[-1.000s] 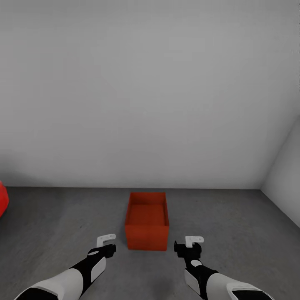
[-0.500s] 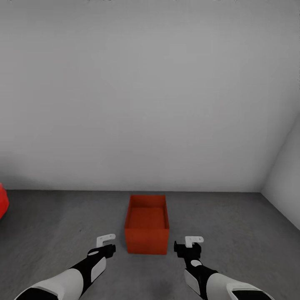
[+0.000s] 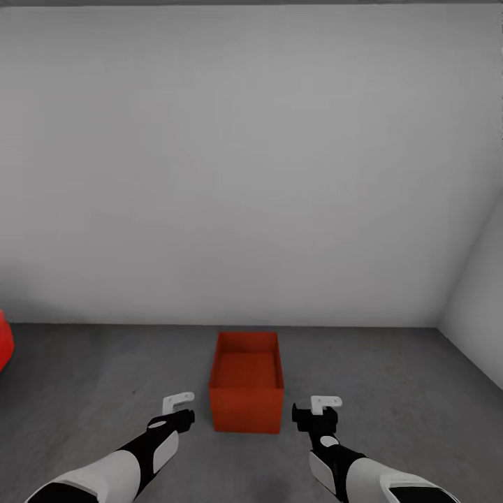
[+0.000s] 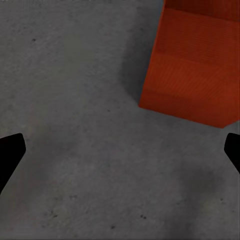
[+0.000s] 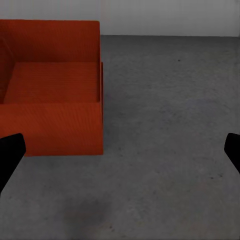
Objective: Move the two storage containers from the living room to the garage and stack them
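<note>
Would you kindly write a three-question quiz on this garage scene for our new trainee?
1. True or false: the storage container stands on the floor between the left gripper and the right gripper.
2. What does the container hold? A) a second container B) nothing C) a ball
3. Fill in: both grippers are ____.

Key: 1 true; 2 B; 3 open

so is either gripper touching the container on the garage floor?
Apart. Head view shows grey floor between the container and both the left gripper and right gripper; both open.
</note>
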Controlling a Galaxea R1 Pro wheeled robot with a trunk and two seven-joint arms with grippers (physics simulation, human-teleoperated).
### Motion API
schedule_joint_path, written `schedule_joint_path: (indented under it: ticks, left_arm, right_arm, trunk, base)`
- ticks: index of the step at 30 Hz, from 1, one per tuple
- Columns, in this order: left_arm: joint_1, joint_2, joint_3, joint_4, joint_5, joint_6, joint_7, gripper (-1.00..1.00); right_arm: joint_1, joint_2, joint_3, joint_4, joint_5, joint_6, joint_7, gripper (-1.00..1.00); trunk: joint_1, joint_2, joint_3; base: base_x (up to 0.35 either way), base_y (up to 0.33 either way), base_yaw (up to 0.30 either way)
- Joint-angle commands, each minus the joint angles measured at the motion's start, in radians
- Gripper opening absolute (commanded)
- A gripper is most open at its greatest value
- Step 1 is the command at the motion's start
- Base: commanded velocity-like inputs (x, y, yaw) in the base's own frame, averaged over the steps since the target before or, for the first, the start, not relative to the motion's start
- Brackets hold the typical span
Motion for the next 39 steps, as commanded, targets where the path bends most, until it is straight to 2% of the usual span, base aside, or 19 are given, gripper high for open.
schedule_joint_path:
  ticks: [1, 30, 39]
  left_arm:
    - [-0.001, 0.0, -0.009, 0.001, 0.01, -0.003, 0.004, 1.0]
    - [-0.001, 0.0, -0.009, 0.001, 0.01, -0.004, 0.004, 1.0]
    - [-0.001, 0.0, -0.009, 0.001, 0.01, -0.004, 0.004, 1.0]
  right_arm:
    - [-0.001, 0.0, -0.004, 0.002, 0.01, -0.003, -0.006, 1.0]
    - [-0.001, 0.0, -0.004, 0.002, 0.011, -0.003, -0.006, 1.0]
    - [-0.001, 0.0, -0.004, 0.002, 0.008, -0.001, -0.007, 1.0]
  trunk:
    - [0.0, -0.002, 0.0]
    - [0.0, -0.002, 0.047]
    - [0.0, -0.002, 0.052]
  base:
    - [0.0, 0.0, 0.0]
    - [0.0, 0.0, 0.0]
    - [0.0, 0.0, 0.0]
